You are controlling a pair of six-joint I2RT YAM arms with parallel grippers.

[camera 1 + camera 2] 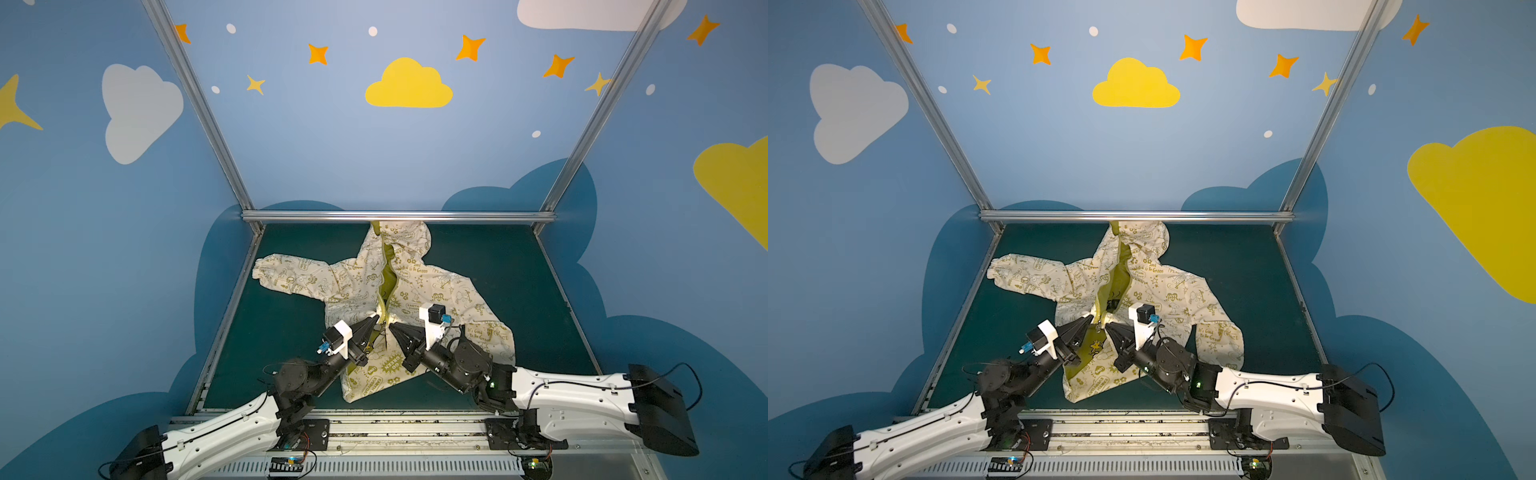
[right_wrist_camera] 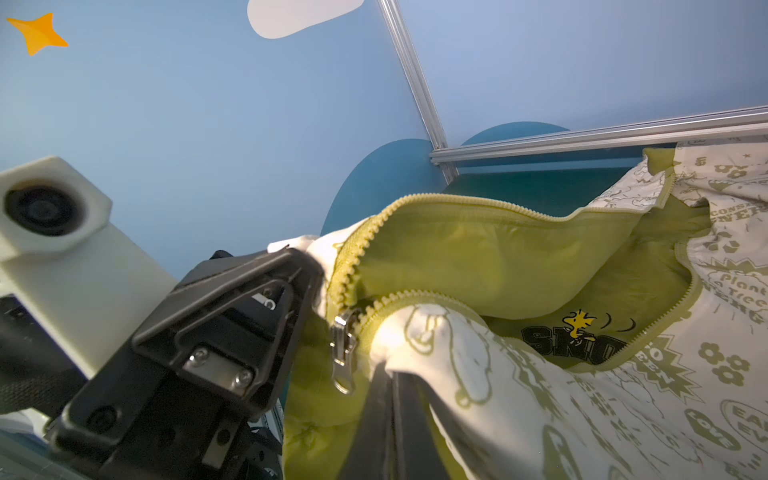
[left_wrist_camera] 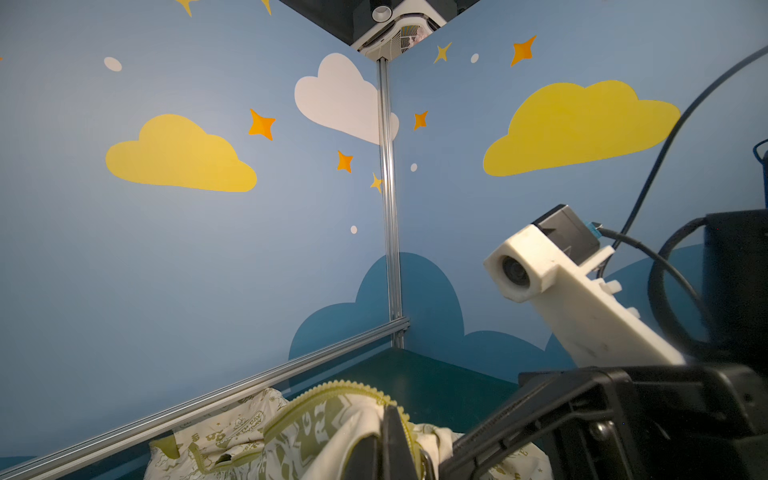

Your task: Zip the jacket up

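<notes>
A small hooded jacket (image 1: 436,291), cream with an olive-green cartoon print, lies front-up in the middle of the dark green counter (image 1: 498,257), as both top views show. Its hood (image 1: 405,239) reaches the aluminium rail (image 1: 399,216) at the upper edge of the counter. One sleeve (image 1: 286,274) stretches toward the left of the frame, and the hem (image 1: 374,390) points toward the lower edge. From the hood down to mid-chest the front stands open, showing the olive lining (image 2: 478,249).

The two tools meet at the centre of the garment. The left tool (image 1: 375,319), angled in from the lower left, is pressed together on a fold of cream fabric. The right wrist view shows its black tips biting that cloth just beside the zipper (image 2: 343,274). The right tool (image 1: 392,327), angled in from the lower right, is likewise clamped, pinching the opposite front panel just beside the zipper. The tips sit near each other but apart, with the zipper line between them and the cloth bunched at both grips.

In the right wrist view the metal slider (image 2: 344,328) sits where the two rows of teeth (image 2: 498,204) join. Its pull tab (image 2: 343,376) hangs loose, gripped by neither tool. Toward the hood the rows part.
</notes>
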